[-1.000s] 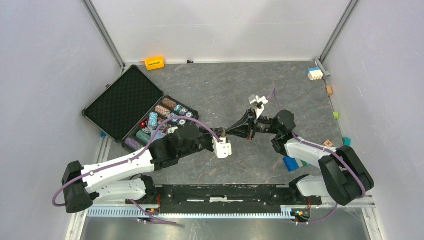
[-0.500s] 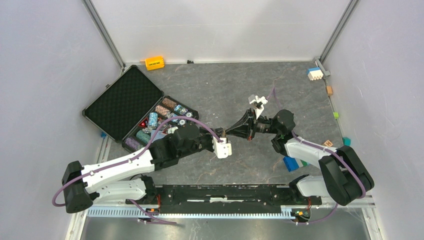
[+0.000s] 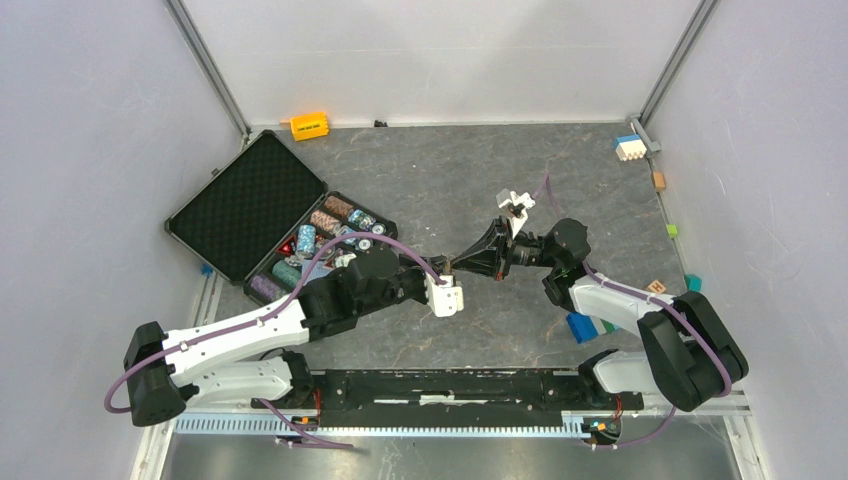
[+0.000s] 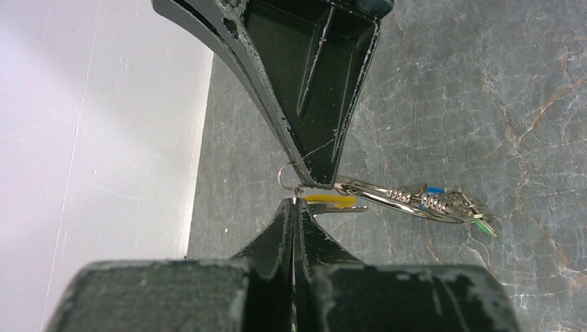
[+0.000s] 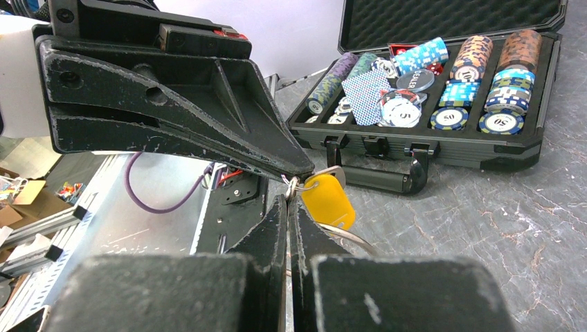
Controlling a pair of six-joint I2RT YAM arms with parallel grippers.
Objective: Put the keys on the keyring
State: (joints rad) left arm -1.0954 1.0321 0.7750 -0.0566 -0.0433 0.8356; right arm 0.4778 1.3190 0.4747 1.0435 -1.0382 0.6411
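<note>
My two grippers meet tip to tip above the middle of the table. My left gripper [image 3: 445, 270] [image 4: 294, 202] is shut on the small split ring [image 4: 285, 174] of a key with a yellow tag [image 4: 329, 199] [image 5: 327, 200]. My right gripper [image 3: 458, 262] [image 5: 289, 200] is shut on the rim of the large silver keyring [image 4: 387, 197] [image 5: 346, 235]. Several keys with blue and green tags [image 4: 457, 206] hang on the keyring's far side. The small ring [image 5: 292, 185] sits right at the touching fingertips; whether it is threaded onto the keyring is hidden.
An open black case [image 3: 250, 205] [image 5: 526, 149] of poker chips lies left of the grippers. An orange-yellow block [image 3: 309, 125] sits at the back wall, a blue-white brick stack [image 3: 629, 147] at the back right, a blue block [image 3: 580, 327] and small blocks near the right arm.
</note>
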